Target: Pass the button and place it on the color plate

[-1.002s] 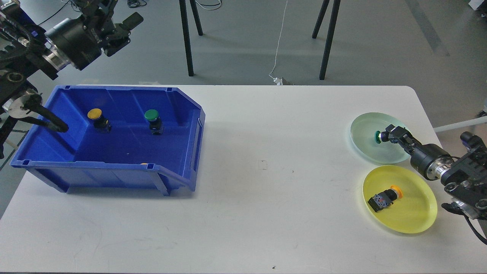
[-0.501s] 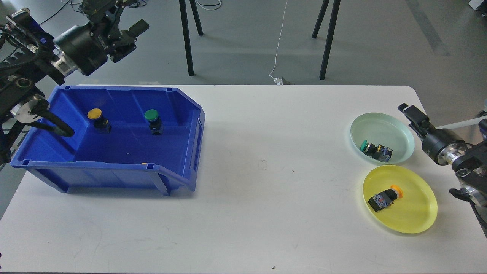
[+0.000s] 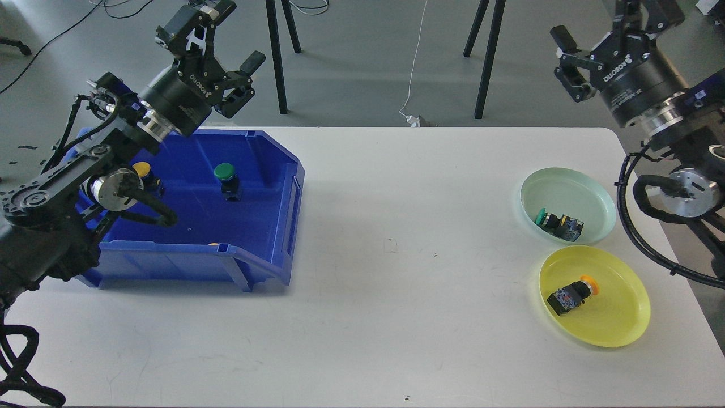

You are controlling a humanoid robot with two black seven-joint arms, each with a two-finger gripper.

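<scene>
A blue bin [image 3: 283, 226] at the left holds an upright green button [image 3: 226, 177] and a yellow button [image 3: 143, 170] partly hidden by my left arm. A pale green plate [image 3: 589, 190] at the right holds a green button [image 3: 556, 221] lying on its side. A yellow plate [image 3: 620, 317] below it holds an orange button [image 3: 572, 294] on its side. My left gripper [image 3: 224, 39] is open and empty, raised above the bin's far edge. My right gripper [image 3: 589, 34] is open and empty, high above the plates; its far finger is partly cut off by the frame.
The white table [image 3: 396, 283] carries the bin and plates. Black stand legs [image 3: 487, 56] and a white cable [image 3: 413, 73] are on the floor behind the table. A small orange part [image 3: 214, 244] peeks over the bin's front wall.
My right gripper has let go of the green button in the pale green plate and risen up and back. My left arm has swung right, above the bin.
</scene>
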